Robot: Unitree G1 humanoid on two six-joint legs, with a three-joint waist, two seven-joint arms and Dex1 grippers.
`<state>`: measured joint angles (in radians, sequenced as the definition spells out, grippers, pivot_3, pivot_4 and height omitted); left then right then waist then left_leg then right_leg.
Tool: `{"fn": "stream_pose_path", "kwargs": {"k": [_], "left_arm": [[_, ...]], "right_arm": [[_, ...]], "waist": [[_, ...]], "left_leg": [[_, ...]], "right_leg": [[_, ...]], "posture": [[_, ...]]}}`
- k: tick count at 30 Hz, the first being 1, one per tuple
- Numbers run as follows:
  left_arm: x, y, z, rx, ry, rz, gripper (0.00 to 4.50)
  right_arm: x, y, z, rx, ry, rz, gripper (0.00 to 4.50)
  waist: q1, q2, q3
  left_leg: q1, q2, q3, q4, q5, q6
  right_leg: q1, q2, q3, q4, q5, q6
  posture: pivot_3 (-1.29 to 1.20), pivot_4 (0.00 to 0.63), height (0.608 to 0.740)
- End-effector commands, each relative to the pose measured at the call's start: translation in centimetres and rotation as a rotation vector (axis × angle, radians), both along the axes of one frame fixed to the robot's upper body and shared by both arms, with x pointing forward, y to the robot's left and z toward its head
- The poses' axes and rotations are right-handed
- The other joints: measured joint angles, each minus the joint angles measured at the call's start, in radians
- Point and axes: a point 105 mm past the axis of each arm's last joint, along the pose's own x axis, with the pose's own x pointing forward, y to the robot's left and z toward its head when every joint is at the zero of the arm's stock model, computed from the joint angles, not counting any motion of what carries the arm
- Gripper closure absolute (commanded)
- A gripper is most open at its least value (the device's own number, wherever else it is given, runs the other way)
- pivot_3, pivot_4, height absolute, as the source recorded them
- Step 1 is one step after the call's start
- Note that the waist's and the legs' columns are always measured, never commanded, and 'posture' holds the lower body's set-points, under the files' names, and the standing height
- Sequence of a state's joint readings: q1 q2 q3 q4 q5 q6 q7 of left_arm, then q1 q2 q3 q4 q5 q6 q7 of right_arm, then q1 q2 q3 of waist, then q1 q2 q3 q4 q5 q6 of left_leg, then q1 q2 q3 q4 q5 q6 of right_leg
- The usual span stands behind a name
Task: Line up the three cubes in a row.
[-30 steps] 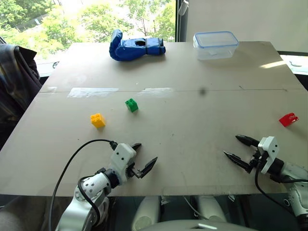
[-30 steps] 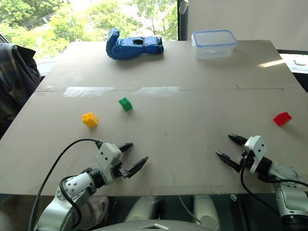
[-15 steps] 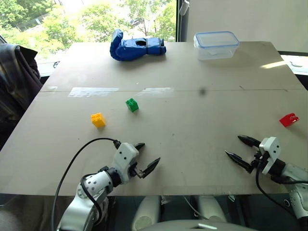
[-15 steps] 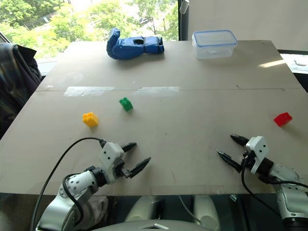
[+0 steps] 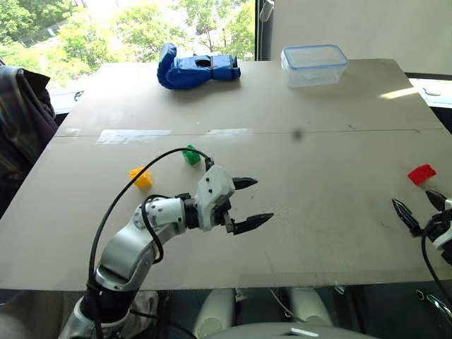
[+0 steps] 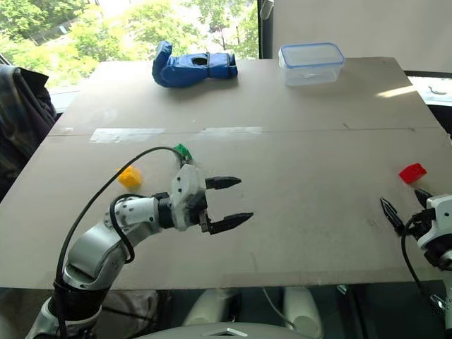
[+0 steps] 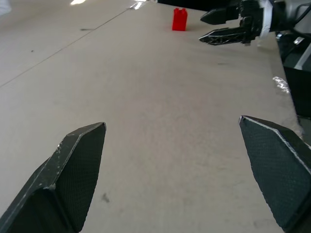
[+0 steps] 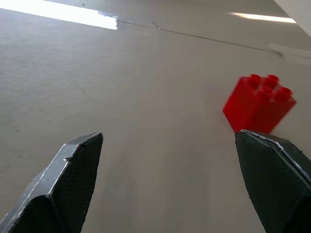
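Three studded cubes sit on the tan table (image 5: 318, 162). The yellow cube (image 5: 140, 176) and the green cube (image 5: 191, 155) lie left of centre, each partly behind my left arm's black cable. Far to the right lies the red cube (image 5: 421, 174). My left gripper (image 5: 260, 200) hovers open over the table's middle, pointing right, empty, just right of the green cube. Close in front of the red cube (image 8: 259, 103), my right gripper (image 5: 412, 201) stands open and touches nothing. The left wrist view looks across the table at the red cube (image 7: 179, 19) and the right gripper (image 7: 201, 29).
A blue glove (image 5: 198, 68) and a clear lidded container (image 5: 314, 63) rest at the table's far edge. Pale tape strips (image 5: 134, 135) cross the left half. Dark cloth (image 5: 25, 120) hangs beside the left edge. The right gripper is near the table's right edge.
My left arm rose from the near edge and swung right over the table's middle. My right gripper shifted right, up to the red cube. Both stayed open.
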<state>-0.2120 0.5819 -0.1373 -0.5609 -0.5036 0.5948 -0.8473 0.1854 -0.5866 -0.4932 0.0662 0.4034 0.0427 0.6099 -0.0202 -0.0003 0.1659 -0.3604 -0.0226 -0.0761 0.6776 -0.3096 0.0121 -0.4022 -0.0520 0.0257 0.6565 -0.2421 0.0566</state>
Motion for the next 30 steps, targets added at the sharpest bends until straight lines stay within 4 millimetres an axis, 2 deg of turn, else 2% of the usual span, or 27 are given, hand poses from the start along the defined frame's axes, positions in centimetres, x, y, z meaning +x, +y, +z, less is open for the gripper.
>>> {"fn": "stream_pose_path", "kwargs": {"k": [1, 4, 11, 18, 24, 30], "left_arm": [[-0.7, -0.4, 2.2, -0.007, -0.016, -0.066, 0.03], [-0.4, -0.6, 3.2, 0.006, -0.027, -0.083, 0.03], [-0.2, -1.2, 5.3, -0.008, -0.049, -0.074, 0.03], [-0.2, -1.4, 6.0, 0.019, -0.083, -0.090, 0.03], [-0.2, -1.3, 6.2, 0.040, -0.094, -0.102, 0.03], [-0.2, -1.2, 6.0, 0.067, -0.104, -0.108, 0.03]], "right_arm": [[1.0, -2.3, 1.4, 0.010, -0.025, -0.090, 0.00], [2.5, -3.4, 1.9, 0.053, -0.044, -0.095, 0.00], [4.7, -4.2, 1.5, 0.141, 0.005, -0.035, 0.00], [6.8, -4.9, 1.3, 0.121, 0.006, -0.042, 0.00], [8.0, -5.0, 2.0, 0.101, -0.007, -0.017, 0.00], [8.1, -5.1, 2.4, 0.088, 0.009, 0.042, 0.00]], "waist": [[-0.002, 0.000, 0.000], [-0.001, 0.000, 0.001], [0.006, 0.000, 0.001], [0.003, -0.001, 0.001], [0.000, -0.001, 0.002], [0.003, -0.002, 0.002]], "left_leg": [[0.000, 0.000, 0.000, 0.000, 0.000, 0.000], [0.000, -0.001, 0.002, 0.000, 0.000, 0.000], [-0.002, 0.000, 0.001, 0.000, 0.000, 0.000], [-0.001, -0.001, 0.002, 0.000, 0.002, -0.002], [-0.001, -0.001, 0.003, 0.000, 0.002, -0.003], [-0.001, -0.001, 0.002, 0.000, 0.002, -0.004]], "right_leg": [[0.000, 0.000, 0.000, 0.000, 0.000, 0.000], [-0.001, 0.001, 0.002, 0.000, 0.000, 0.000], [-0.002, 0.002, 0.001, 0.000, 0.000, 0.000], [-0.002, 0.001, 0.002, 0.000, 0.000, 0.000], [-0.002, 0.001, 0.003, 0.000, 0.000, 0.000], [-0.002, 0.001, 0.003, -0.001, 0.000, 0.000]], "posture": [[0.00, 0.150, 0.740], [0.00, 0.150, 0.740], [0.00, 0.150, 0.740], [0.00, 0.150, 0.740], [0.00, 0.150, 0.740], [0.00, 0.150, 0.740]]}}
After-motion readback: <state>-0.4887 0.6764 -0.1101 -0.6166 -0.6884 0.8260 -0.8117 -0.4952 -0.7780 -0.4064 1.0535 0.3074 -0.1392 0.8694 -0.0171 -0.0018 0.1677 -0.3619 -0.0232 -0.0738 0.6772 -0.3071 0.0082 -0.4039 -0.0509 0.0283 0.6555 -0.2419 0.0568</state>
